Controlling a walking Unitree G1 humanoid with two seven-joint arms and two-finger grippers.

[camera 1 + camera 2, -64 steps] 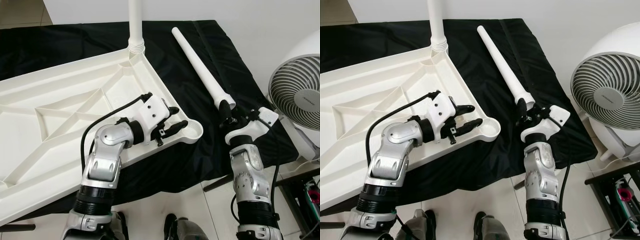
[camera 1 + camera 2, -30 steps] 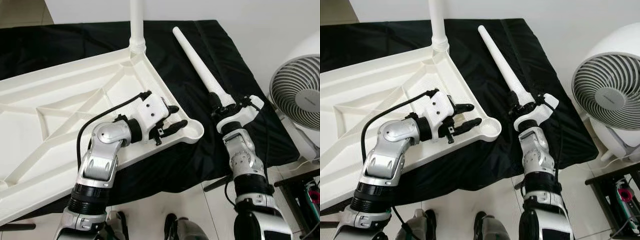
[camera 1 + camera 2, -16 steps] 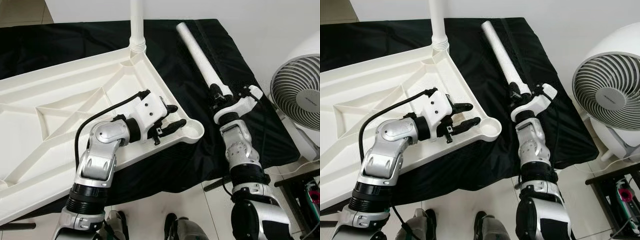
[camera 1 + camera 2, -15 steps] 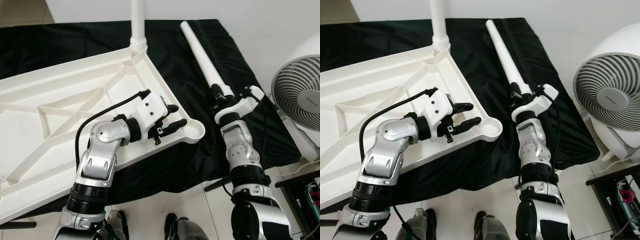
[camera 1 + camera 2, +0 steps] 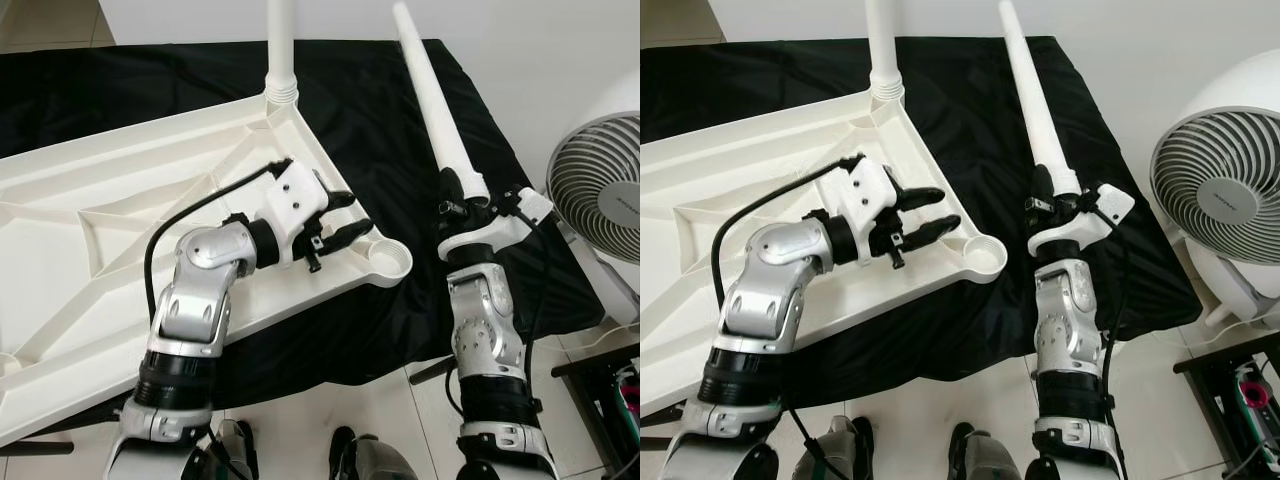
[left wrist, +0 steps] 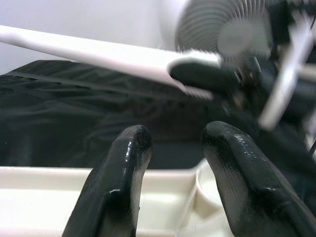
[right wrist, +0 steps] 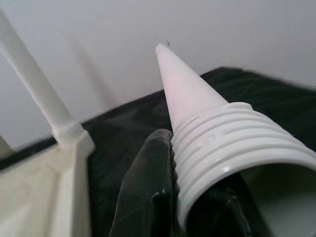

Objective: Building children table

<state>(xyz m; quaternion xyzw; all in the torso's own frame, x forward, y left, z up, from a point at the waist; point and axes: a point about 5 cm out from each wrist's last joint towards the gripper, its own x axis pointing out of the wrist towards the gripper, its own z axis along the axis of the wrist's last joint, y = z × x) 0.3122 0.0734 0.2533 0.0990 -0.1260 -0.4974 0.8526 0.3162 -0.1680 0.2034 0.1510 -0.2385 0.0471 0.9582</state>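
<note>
Leg in my right gripper, tabletop under my left.

Nearest me, my right gripper (image 5: 452, 208) pinches the threaded end of the loose table leg (image 5: 432, 98), which slants away toward 12 o'clock. At its 9 o'clock my left gripper (image 5: 340, 218) sits with fingers spread over the upturned white tabletop (image 5: 110, 230), just short of the empty corner socket (image 5: 391, 262). Farthest, another leg (image 5: 280, 45) stands in the far corner on the black cloth (image 5: 380, 110).
</note>
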